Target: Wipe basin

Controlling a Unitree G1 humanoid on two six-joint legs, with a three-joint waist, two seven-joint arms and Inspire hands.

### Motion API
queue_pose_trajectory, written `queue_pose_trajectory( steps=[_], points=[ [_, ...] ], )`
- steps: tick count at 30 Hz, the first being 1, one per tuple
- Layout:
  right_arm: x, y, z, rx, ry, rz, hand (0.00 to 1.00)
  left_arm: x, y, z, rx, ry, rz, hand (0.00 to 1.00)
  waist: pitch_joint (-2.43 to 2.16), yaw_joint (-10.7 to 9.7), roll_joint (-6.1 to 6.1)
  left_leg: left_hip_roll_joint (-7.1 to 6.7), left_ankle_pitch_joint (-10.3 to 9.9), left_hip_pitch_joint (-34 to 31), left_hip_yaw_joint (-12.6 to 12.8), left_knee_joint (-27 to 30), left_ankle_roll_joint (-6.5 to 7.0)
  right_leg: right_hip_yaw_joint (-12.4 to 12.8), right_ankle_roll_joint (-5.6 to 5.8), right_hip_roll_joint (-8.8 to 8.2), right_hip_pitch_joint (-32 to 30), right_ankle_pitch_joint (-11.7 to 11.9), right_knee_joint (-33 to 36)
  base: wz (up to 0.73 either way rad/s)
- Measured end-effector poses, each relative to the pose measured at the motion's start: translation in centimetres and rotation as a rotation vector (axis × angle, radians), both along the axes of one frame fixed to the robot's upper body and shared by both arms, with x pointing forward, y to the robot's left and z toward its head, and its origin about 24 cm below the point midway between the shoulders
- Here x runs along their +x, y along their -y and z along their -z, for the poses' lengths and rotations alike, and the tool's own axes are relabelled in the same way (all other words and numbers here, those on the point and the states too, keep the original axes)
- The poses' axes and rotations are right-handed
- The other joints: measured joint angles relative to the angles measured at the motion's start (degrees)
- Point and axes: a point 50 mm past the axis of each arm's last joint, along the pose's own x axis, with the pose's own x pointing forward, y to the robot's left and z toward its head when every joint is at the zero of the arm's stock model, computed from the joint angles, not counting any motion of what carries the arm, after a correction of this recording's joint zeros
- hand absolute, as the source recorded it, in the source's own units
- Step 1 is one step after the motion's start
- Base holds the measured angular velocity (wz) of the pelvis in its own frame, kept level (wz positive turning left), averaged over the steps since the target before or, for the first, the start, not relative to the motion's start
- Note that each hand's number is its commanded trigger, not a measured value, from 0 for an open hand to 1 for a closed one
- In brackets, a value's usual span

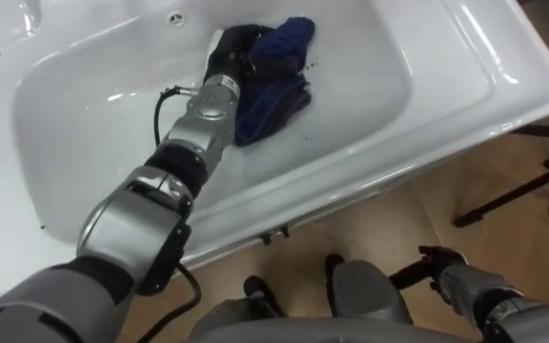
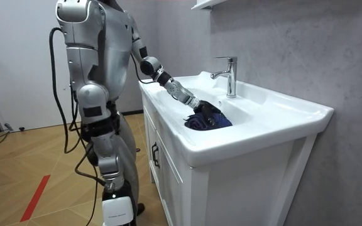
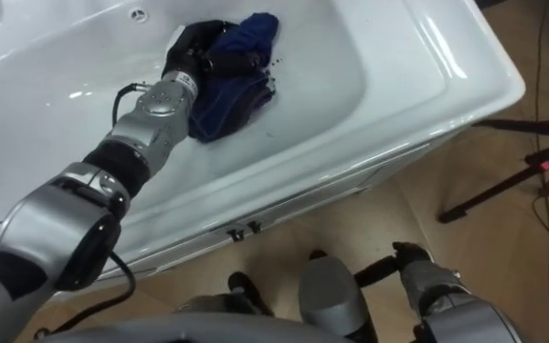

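White basin [image 1: 446,76] on a white cabinet [image 2: 168,182], tap [image 2: 230,75] at the far edge by the grey wall. The dark blue cloth [image 1: 276,90] is in the bowl's far part, with the left hand [image 1: 229,52] on it and its fingers curled into the cloth. The right hand [image 1: 443,267] hangs low, well below the front rim.

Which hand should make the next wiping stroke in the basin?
Left. The left hand grips the dark blue cloth inside the white ceramic basin; the right hand hangs low outside it.

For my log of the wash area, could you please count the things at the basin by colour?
White: 2, basin and cabinet
Dark blue: 1, cloth
Chrome: 1, tap
Total: 4
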Motion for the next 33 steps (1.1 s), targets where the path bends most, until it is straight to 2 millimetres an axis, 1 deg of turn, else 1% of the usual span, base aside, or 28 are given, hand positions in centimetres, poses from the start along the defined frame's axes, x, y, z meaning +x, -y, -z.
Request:
queue_pose_trajectory(
  steps=[2,8,10,15,18,20,25,33],
  points=[
    [-0.1,0.1,0.0,0.010,-0.008,-0.004,0.00,0.1,0.6,-0.3,0.023,0.012,0.034,1.00,0.03,-0.01,0.04,0.00,0.04,-0.19,0.00,0.11,0.07,-0.70,0.00,-0.14,0.05,0.00,-0.14,0.17],
    [-0.1,0.4,-0.1,0.011,0.001,-0.008,0.00,0.1,1.8,-1.0,0.022,0.049,0.083,1.00,0.18,-0.02,0.62,0.11,0.05,-1.01,0.02,0.39,0.08,-1.08,0.09,-0.12,0.20,0.13,-0.69,0.05],
    [-0.1,0.5,-0.1,0.014,0.008,0.001,0.00,0.1,1.9,-1.1,0.019,0.052,0.086,1.00,0.28,-0.01,0.80,0.13,0.05,-1.08,0.02,0.36,0.08,-1.23,0.06,-0.10,0.25,0.25,-0.68,0.02],
    [-0.1,0.5,-0.1,0.014,0.007,-0.002,0.00,0.0,2.0,-1.1,0.017,0.051,0.090,1.00,0.31,-0.01,0.80,0.15,0.05,-1.05,0.06,0.32,0.09,-1.46,0.05,-0.12,0.35,0.26,-0.65,0.00],
    [0.1,0.3,-0.1,0.018,0.011,-0.005,0.00,0.0,2.0,-1.1,-0.013,0.041,0.079,1.00,0.57,0.00,0.78,0.14,0.07,-1.07,0.05,0.31,0.12,-1.47,0.05,-0.12,0.35,0.26,-0.57,0.00],
    [0.2,0.2,-0.1,0.017,0.013,-0.009,0.00,0.0,2.0,-1.1,-0.015,0.045,0.080,1.00,0.63,0.03,0.72,0.14,0.09,-1.14,0.09,0.31,0.15,-1.24,0.05,-0.12,0.28,0.26,-0.57,0.00],
    [0.4,0.2,-0.2,0.012,0.017,-0.011,0.00,0.0,2.2,-1.2,-0.021,0.051,0.094,1.00,0.71,0.27,0.60,0.09,0.10,-1.21,0.25,0.32,0.16,-1.30,0.11,-0.15,0.07,0.21,-0.85,0.00],
    [0.5,0.2,-0.2,0.004,0.022,-0.010,0.00,0.0,2.4,-1.3,-0.019,0.060,0.113,1.00,0.70,0.26,0.55,0.04,0.10,-1.31,0.25,0.32,0.16,-1.69,0.11,-0.23,0.09,0.21,-0.69,0.00]
  ],
)
